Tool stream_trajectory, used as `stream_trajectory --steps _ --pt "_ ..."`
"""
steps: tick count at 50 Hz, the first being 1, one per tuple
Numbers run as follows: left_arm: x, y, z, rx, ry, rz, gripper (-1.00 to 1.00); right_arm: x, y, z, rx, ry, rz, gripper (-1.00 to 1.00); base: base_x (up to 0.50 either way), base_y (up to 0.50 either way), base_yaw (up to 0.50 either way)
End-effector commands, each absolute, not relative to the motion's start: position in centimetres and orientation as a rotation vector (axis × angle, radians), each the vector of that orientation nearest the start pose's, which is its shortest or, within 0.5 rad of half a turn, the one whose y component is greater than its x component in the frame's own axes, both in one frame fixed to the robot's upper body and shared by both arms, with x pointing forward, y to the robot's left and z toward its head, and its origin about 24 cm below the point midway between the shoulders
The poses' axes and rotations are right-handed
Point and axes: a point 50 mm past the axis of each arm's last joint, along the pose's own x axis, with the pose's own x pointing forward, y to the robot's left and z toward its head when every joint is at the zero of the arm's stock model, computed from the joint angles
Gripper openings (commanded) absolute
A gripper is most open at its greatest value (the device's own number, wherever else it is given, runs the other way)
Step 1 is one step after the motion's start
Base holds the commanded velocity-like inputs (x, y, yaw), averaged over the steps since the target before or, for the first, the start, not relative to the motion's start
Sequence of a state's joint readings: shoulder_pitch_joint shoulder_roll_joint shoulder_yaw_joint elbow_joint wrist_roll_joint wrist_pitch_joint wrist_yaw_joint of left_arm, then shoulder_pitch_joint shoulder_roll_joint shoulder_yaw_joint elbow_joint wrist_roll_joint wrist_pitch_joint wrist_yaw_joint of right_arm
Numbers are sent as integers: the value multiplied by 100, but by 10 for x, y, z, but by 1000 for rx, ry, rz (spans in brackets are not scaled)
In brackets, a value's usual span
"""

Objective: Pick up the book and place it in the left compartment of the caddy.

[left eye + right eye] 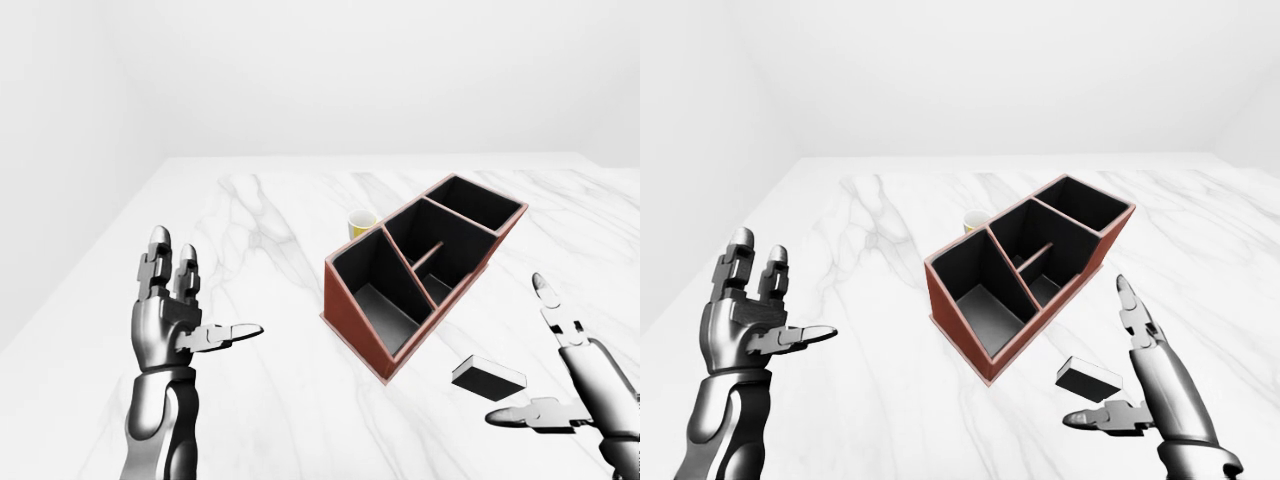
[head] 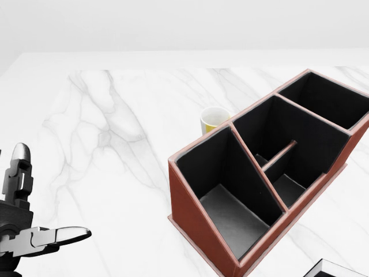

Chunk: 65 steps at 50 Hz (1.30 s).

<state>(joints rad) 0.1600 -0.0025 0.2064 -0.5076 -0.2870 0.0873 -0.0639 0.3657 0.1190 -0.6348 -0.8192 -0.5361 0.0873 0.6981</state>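
White marble table [image 1: 280,390], grey veining. Red-brown caddy [image 1: 352,325] sits diagonal, black compartments. Yellow cup [image 1: 361,223] just beside caddy's upper-left end. Dark book [image 1: 487,377] lies flat near caddy's lower-right.

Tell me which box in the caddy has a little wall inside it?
The middle compartment of the caddy. A short divider stands inside it, while the left compartment and the right one are undivided.

book [image 1: 1089,379] beside caddy [image 1: 1025,270], seemingly apart
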Motion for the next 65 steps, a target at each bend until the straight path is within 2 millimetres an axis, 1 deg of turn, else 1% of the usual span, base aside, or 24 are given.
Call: stream_trajectory --steps 1,15,20,26,33,37,41,45,47,49,52,56,61,65 --pt "207 199 117 -203 -303 115 100 139 -253 117 -758 168 -109 100 0 0 0" --pt "209 199 117 -204 -303 116 100 143 -257 112 -783 199 -88 100 0 0 0" --pt "209 198 116 -202 -298 115 100 142 -259 116 -800 194 -100 100 0 0 0" --pt "209 199 116 -202 -300 118 100 142 -262 110 -805 231 -101 100 0 0 0" --pt "209 200 117 -202 -301 119 100 143 -262 110 -825 239 -101 100 0 0 0" --pt "209 198 115 -202 -292 114 100 143 -266 109 -823 247 -108 100 0 0 0" --pt "209 198 115 -200 -293 114 100 143 -270 103 -818 281 -105 100 0 0 0" --pt "211 198 114 -202 -288 115 100 144 -274 103 -825 287 -114 100 0 0 0" --pt "210 198 114 -200 -291 116 100 145 -275 100 -821 301 -109 100 0 0 0" --pt "210 198 114 -200 -287 116 100 143 -277 90 -808 347 -95 100 0 0 0" --pt "211 199 113 -201 -286 117 100 140 -280 83 -789 382 -94 100 0 0 0" --pt "210 198 114 -199 -287 115 100 139 -284 85 -794 383 -113 100 0 0 0" --pt "210 197 113 -199 -285 113 100 135 -288 76 -783 434 -115 100 0 0 0" --pt "211 197 112 -199 -279 113 100 136 -287 76 -790 435 -113 100 0 0 0"
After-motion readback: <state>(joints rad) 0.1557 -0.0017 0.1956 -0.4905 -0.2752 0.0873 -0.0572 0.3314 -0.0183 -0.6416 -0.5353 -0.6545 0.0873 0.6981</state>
